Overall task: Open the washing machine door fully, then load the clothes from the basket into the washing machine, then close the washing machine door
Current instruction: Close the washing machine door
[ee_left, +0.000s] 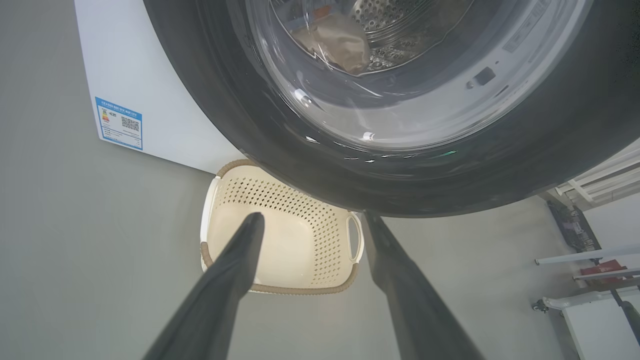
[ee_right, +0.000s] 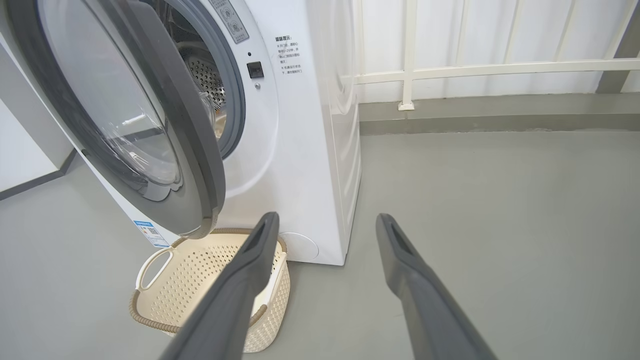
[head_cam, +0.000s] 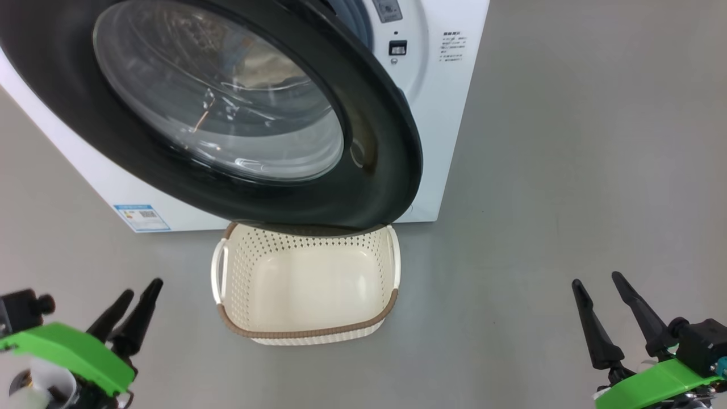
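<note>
The washing machine (head_cam: 448, 113) stands white and boxy at the top of the head view. Its washing machine door (head_cam: 375, 147), black-rimmed with a bulging glass bowl, hangs partly swung out over the basket (head_cam: 306, 332). The cream basket sits on the floor with nothing in it. Through the door glass a pale crumpled piece of the clothes (ee_left: 335, 45) lies in the steel drum. My left gripper (head_cam: 142, 287) is open at lower left, holding nothing. My right gripper (head_cam: 596, 279) is open at lower right, holding nothing. Both hang short of the basket, one on each side.
Grey floor surrounds the machine. A blue label (head_cam: 142, 217) marks its lower left corner. A white railing (ee_right: 410, 70) runs along the wall beyond the machine's side. White racks and frames (ee_left: 595, 260) stand at the right of the left wrist view.
</note>
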